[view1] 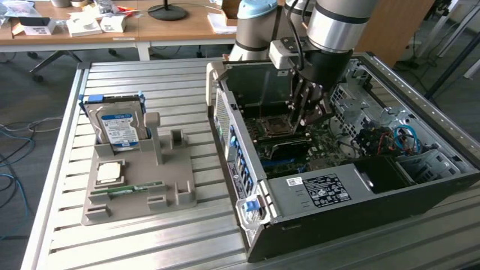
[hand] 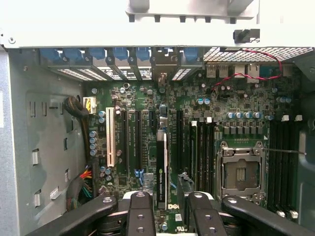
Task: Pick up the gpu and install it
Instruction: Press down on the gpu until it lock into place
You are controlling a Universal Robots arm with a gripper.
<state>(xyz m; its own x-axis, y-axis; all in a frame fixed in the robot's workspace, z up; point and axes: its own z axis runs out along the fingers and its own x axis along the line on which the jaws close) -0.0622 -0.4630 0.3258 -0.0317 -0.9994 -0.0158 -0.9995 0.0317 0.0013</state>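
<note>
On the grey fixture tray (view1: 105, 211), at the exterior view's left of the computer case (view1: 360, 194), stands a hard drive (view1: 118, 126). Inside that case, the gripper (hand: 166, 209) is part open at the top edge of the gpu (hand: 161, 172), which stands upright in a motherboard (hand: 197, 118) slot. I judge the card light, stiff and fragile, so the bare edge is the safe place to grip.

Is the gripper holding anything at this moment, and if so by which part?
No: the gripper is part open at the gpu's upper edge, fingers on either side, the card standing on edge in a motherboard slot inside the computer case.

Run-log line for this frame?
task: gpu install | pincer: part open over thin dark gpu card | place: over green motherboard slots, inside open black computer case
</note>
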